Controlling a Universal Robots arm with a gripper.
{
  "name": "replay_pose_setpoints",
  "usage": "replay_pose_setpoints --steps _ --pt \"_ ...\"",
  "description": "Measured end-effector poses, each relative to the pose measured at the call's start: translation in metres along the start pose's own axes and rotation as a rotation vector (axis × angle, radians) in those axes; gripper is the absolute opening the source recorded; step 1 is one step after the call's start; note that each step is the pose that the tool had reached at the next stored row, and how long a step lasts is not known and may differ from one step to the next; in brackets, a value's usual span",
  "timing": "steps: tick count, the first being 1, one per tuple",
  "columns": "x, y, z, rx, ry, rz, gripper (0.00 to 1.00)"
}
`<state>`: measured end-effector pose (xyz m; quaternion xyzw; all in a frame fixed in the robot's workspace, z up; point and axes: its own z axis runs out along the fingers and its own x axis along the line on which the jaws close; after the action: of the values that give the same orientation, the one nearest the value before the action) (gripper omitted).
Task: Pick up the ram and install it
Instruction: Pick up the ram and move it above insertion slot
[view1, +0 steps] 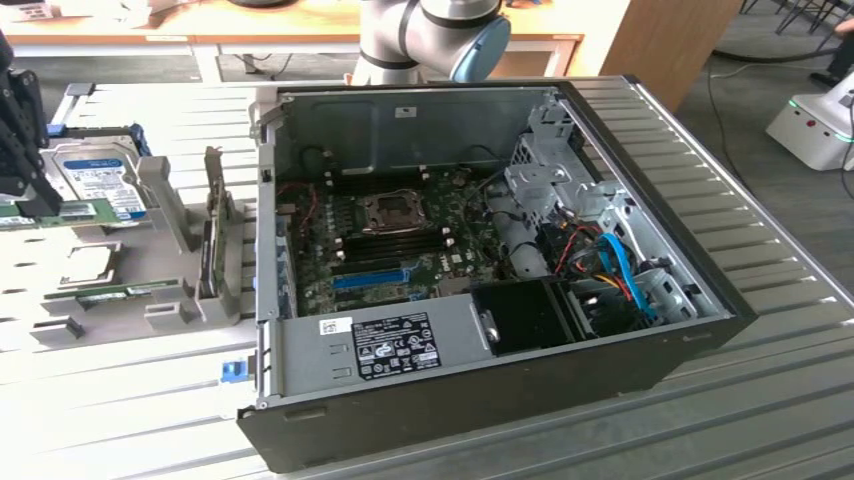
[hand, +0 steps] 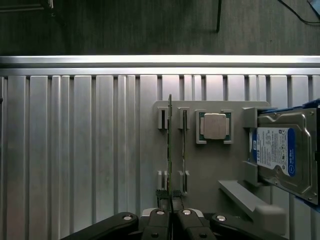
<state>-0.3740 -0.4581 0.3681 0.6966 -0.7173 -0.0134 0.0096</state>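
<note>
Ram (hand: 170, 150) hangs edge-on, pinched near its middle between the nearly shut fingers (hand: 159, 220), apparently lifted clear of the grey holder (hand: 210, 165), where a second stick (hand: 184, 150) rests slotted; gripping across its thin faces likely keeps the board upright and its contact edge free. Open computer case (view1: 534, 395) stands well apart on the bench (hand: 75, 150)
</note>
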Motion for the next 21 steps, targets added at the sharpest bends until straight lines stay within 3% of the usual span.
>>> replay_pose_setpoints --steps 21 --pt "0.000 -0.0001 -0.0243 0.0001 0.0000 0.000 0.12"
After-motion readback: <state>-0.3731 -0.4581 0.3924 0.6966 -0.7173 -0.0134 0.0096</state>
